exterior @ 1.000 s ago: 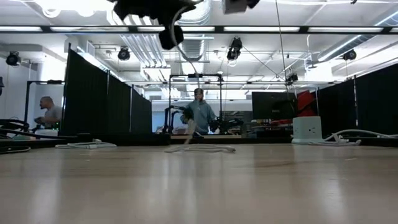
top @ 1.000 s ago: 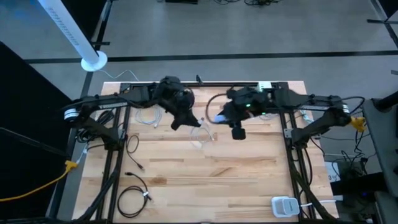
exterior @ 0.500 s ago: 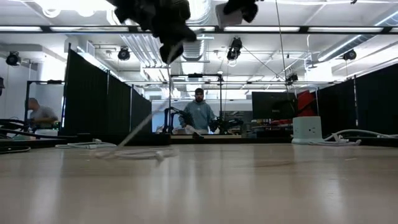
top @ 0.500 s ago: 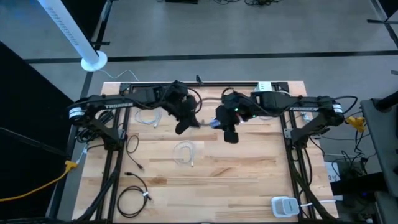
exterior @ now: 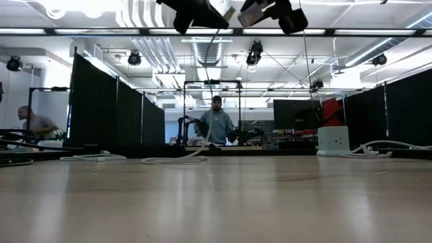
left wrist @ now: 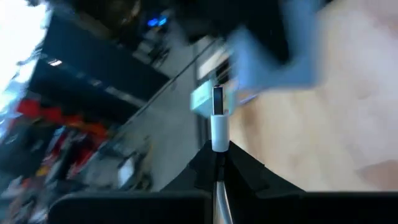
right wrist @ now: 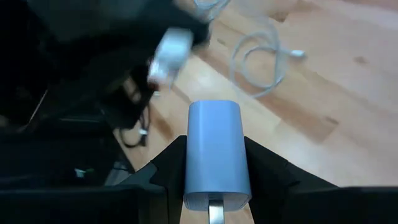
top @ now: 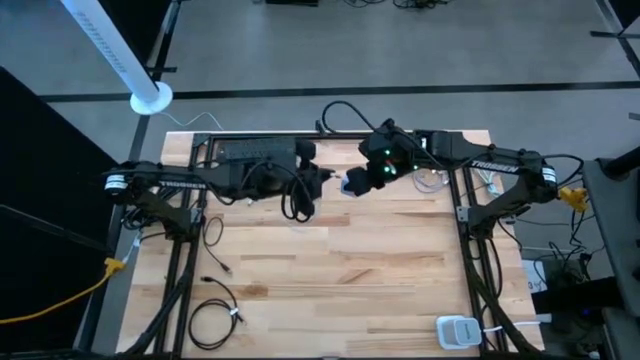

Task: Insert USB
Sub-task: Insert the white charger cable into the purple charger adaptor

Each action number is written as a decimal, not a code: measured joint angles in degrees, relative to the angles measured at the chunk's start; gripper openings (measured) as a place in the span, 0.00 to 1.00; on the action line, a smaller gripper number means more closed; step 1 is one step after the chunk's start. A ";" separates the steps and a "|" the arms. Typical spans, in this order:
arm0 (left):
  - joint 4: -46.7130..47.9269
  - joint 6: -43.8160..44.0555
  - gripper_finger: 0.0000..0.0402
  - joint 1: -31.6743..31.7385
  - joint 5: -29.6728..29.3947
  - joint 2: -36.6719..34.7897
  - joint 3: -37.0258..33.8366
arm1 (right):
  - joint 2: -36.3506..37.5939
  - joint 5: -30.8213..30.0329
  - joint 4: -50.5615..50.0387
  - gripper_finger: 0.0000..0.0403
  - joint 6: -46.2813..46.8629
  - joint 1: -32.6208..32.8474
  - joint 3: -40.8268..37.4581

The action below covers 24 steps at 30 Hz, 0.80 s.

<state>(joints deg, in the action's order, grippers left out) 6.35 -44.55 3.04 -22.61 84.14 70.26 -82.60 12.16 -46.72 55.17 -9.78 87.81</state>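
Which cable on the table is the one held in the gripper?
The white USB cable pinched in the shut left gripper, its plug facing the blue charger in the right gripper. The black cables at the table's front-left edge lie loose.

Top-down from overhead, taking in the whole wooden table plus a strip of grey floor past its far edge. Down at tabletop height, facing level across to curtained bays and a person far back. Strapped on each wrist, right up close: left looks past a white USB plug, right past a blue charger block. Same two arms meeting mid-table, shared by overhead and low.
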 joint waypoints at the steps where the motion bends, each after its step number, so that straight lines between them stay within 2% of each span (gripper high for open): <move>1: -0.14 -0.02 0.01 0.07 -1.56 0.00 0.00 | 0.04 0.14 0.56 0.29 1.26 0.05 0.00; 6: 0.07 -1.90 0.01 0.43 -2.98 0.30 -0.52 | 0.41 0.04 2.87 0.29 4.36 0.14 0.00; 13: 0.56 -1.67 0.01 0.38 -0.35 1.32 -0.55 | 0.75 -1.36 2.93 0.29 2.83 -0.28 0.00; 24: 0.86 -1.68 0.01 0.38 -0.24 1.33 -0.55 | -0.18 -2.23 2.48 0.29 2.73 -0.67 0.00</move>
<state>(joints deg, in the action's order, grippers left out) 7.21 -46.24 3.42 -22.84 85.47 69.71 -82.79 9.94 -44.24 57.90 -10.45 87.81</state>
